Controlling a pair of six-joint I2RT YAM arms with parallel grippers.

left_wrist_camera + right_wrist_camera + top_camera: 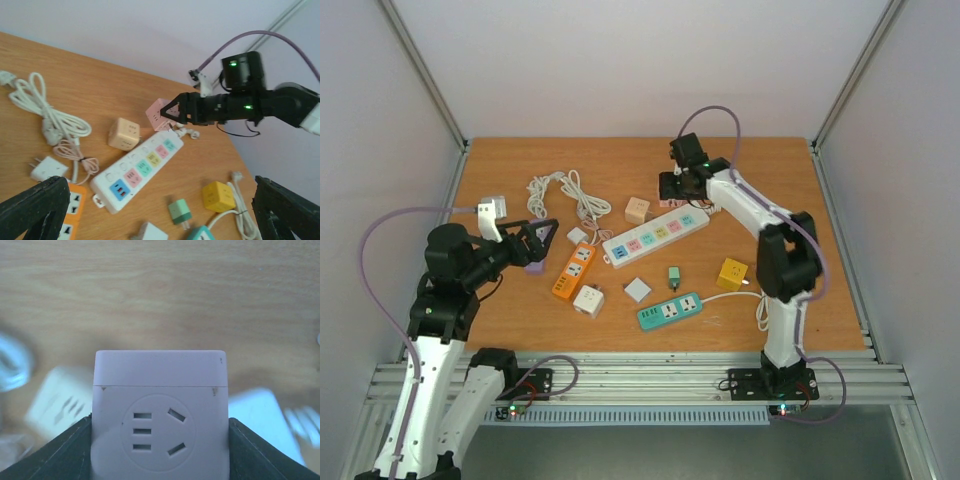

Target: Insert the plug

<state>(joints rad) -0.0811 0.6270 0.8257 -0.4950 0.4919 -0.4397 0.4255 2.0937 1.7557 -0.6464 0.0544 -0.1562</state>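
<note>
My right gripper (672, 186) is shut on a pale pink cube socket (160, 415), its fingers (70, 455) pressing both sides, low over the far table by the end of the white power strip (655, 235). In the left wrist view the right gripper (175, 110) holds that cube (156, 114) just past the strip (142, 167). A small green plug (673, 275) lies on the wood, also in the left wrist view (179, 211). My left gripper (535, 240) is open and empty, raised over the table's left side, its jaws wide apart (160, 200).
A beige cube socket (637, 210), orange strip (574, 270), teal strip (670, 311), yellow cube with cord (732, 273), white cubes (588, 300) (637, 290) and a coiled white cable (565, 190) lie about. Metal rails frame the table (620, 160).
</note>
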